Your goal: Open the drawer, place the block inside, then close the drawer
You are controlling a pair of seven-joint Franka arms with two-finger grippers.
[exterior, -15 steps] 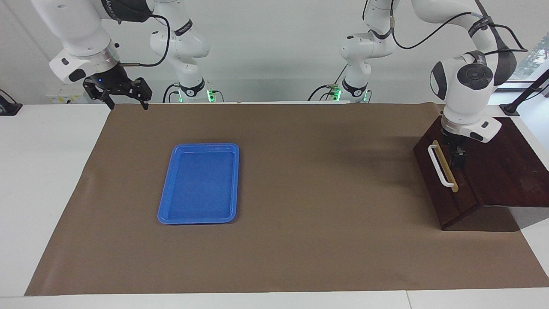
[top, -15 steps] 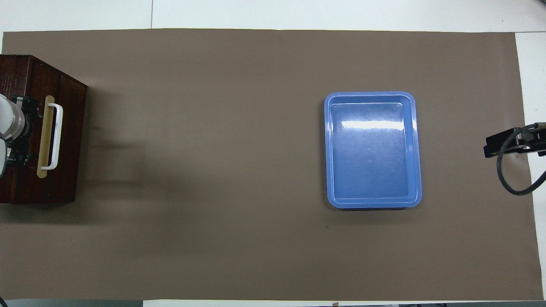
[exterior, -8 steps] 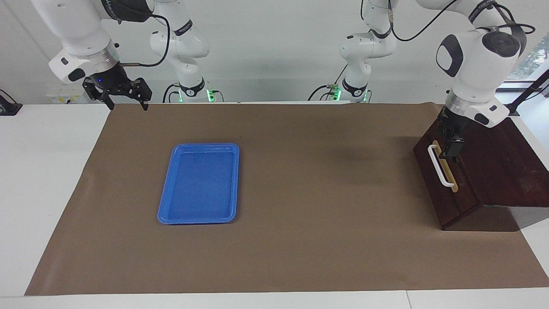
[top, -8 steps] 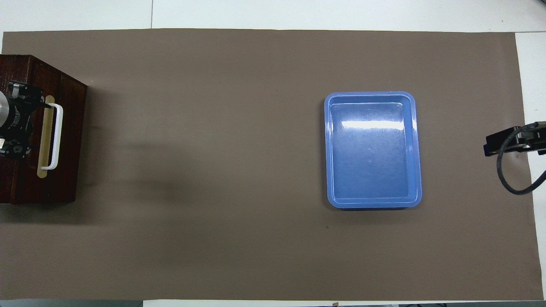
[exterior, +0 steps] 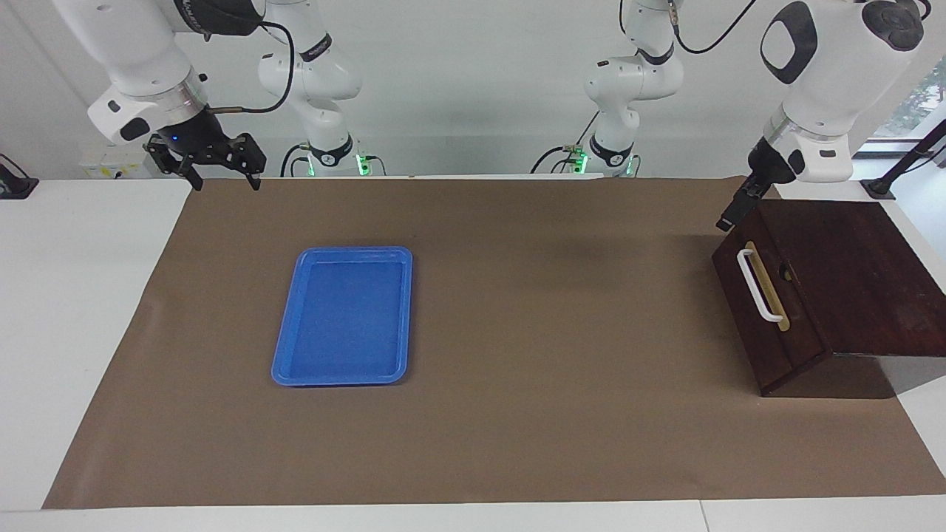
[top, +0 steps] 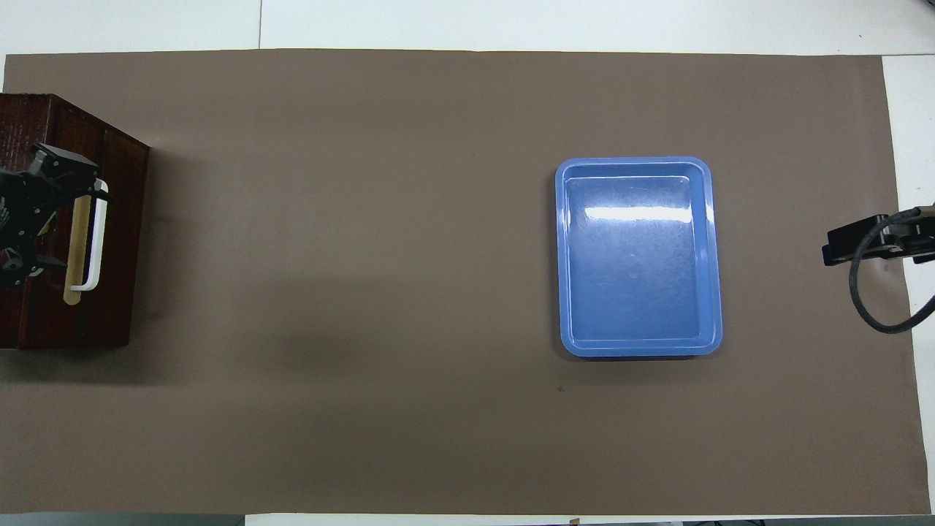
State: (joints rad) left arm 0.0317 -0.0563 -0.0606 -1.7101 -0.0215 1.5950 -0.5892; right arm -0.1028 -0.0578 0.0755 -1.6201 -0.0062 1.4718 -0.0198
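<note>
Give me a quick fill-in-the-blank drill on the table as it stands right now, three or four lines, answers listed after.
1. The drawer of the wooden box is ____.
2. The blue tray holds ____.
3. The left gripper is up in the air above the drawer handle, holding ____.
4. The right gripper, over the brown mat's edge at the right arm's end, has its fingers ____.

Missing words: shut; nothing; nothing; open
</note>
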